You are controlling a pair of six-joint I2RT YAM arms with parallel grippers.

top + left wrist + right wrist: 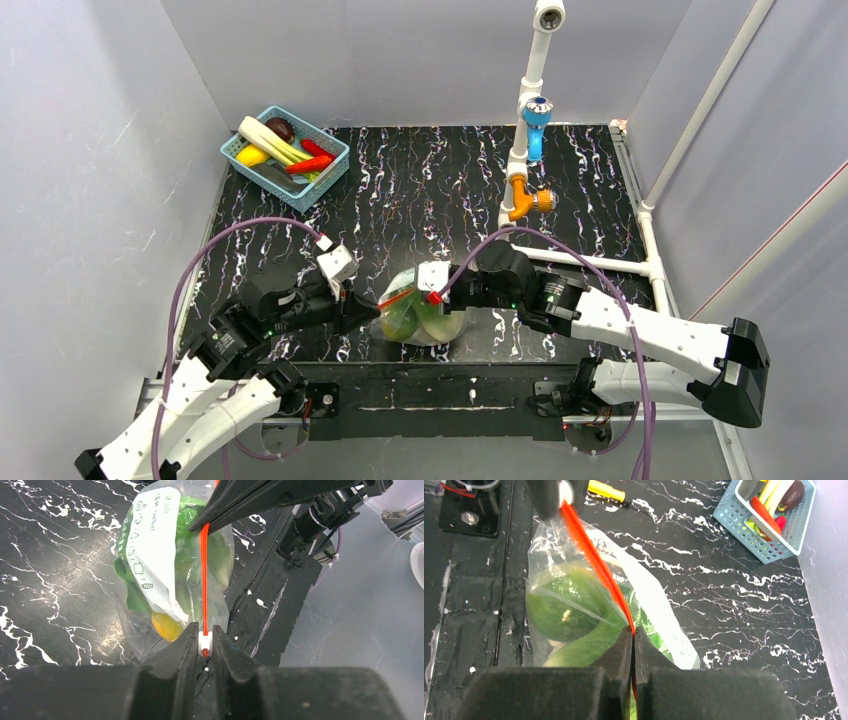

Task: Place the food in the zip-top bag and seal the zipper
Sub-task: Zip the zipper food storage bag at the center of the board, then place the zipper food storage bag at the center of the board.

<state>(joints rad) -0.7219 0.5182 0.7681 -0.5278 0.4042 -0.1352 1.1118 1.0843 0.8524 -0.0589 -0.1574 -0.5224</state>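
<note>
The clear zip-top bag point(420, 312) stands near the table's front edge, held between both grippers. Inside it are the green lettuce point(584, 650) and the round yellow-green fruit point(558, 609), which also shows in the left wrist view point(167, 625). I cannot make out the white garlic-like piece. The red zipper point(204, 575) runs taut between the grippers. My left gripper point(205, 632) is shut on the white slider point(205, 642) at one end of the zipper. My right gripper point(634, 630) is shut on the zipper point(594, 560) at the other end.
A blue basket point(285, 155) with a leek, a chili and other toy foods stands at the back left. A white pipe stand point(525, 150) with blue and orange fittings rises at the back right. The black front rail point(440, 385) lies just in front of the bag.
</note>
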